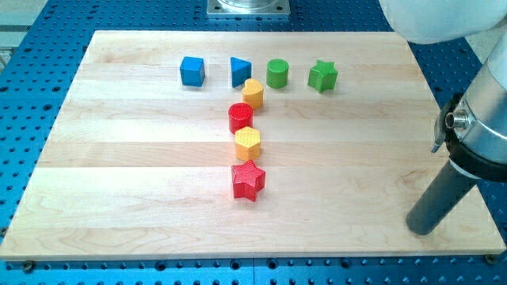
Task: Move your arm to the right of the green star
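Pale wood makes up the board, which lies on a blue perforated table. My tip rests on the board near the view's bottom right corner, the dark rod leaning up toward the view's right into the white arm. The rod is bare: it holds nothing and touches no block.

The green star sits near the view's top edge of the board, right of centre, well apart from my tip, which is far below it and further to the view's right. Just left of the star is a green cylinder, then a blue triangle, then a blue cube, all in one row and apart from each other.

Below the triangle a column runs down the view: a yellow heart, a red cylinder, a yellow hexagon and a red star. The heart and red cylinder look to be touching, as do the cylinder and hexagon; the hexagon and red star are very close, though I cannot tell whether they touch.
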Available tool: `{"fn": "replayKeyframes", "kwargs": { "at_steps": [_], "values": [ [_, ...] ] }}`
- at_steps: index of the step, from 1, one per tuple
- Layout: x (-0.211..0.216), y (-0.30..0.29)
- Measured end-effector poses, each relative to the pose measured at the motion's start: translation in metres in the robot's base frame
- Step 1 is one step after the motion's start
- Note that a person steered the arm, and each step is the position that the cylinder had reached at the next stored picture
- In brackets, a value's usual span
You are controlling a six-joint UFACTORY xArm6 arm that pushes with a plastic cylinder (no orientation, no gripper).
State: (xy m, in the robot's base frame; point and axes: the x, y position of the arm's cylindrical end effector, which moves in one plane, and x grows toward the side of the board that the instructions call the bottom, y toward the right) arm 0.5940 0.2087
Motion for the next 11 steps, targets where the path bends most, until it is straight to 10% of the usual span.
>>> {"fn": "replayKeyframes", "kwargs": {
  "at_steps": [3, 5, 8, 11],
  "values": [
    [0.0, -0.006],
    [-0.121, 0.042],
    [-0.131, 0.048],
    [-0.282, -0.003]
  ]
}}
